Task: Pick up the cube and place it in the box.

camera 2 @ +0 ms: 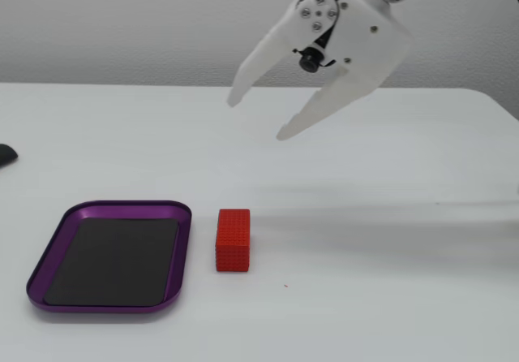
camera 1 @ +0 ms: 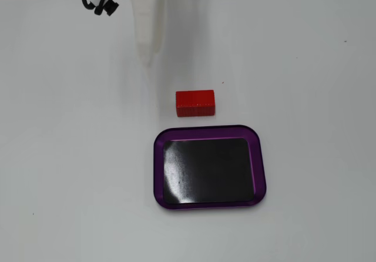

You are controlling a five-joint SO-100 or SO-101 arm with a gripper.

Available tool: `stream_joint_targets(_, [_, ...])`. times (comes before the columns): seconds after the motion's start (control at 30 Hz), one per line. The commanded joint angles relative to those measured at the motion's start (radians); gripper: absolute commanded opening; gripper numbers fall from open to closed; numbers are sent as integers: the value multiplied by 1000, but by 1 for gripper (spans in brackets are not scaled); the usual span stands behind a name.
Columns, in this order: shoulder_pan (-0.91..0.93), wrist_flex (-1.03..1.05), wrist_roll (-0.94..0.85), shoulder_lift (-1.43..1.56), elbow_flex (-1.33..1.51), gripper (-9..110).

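The red cube (camera 1: 195,102) lies on the white table just beyond the far edge of the purple box (camera 1: 208,204) in a fixed view. In the other fixed view the cube (camera 2: 233,239) lies right of the box (camera 2: 183,248), a small gap between them. The box's black floor holds nothing. My white gripper (camera 2: 255,118) hangs open and empty in the air, well above and behind the cube. In a fixed view only its lower finger (camera 1: 147,27) shows, at the top, left of and beyond the cube.
Black cables (camera 1: 97,0) hang at the top left by the arm. A dark object (camera 2: 6,154) sits at the table's left edge. The table's far edge meets a pale wall.
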Motion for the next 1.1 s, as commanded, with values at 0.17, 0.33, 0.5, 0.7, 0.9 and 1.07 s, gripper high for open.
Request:
stream_joint_targets(0.17, [-221, 153, 2, -367, -354, 23])
stream_joint_targets(0.33, [-261, 92, 3, -448, -351, 23])
stream_joint_targets(0.5, [-213, 46, -5, -485, -341, 23])
stream_joint_targets(0.7, [-123, 38, -14, -505, -339, 23])
stream_joint_targets(0.9, [-112, 18, -63, -495, -264, 23])
stream_joint_targets(1.07, [-114, -37, -63, -494, -186, 23])
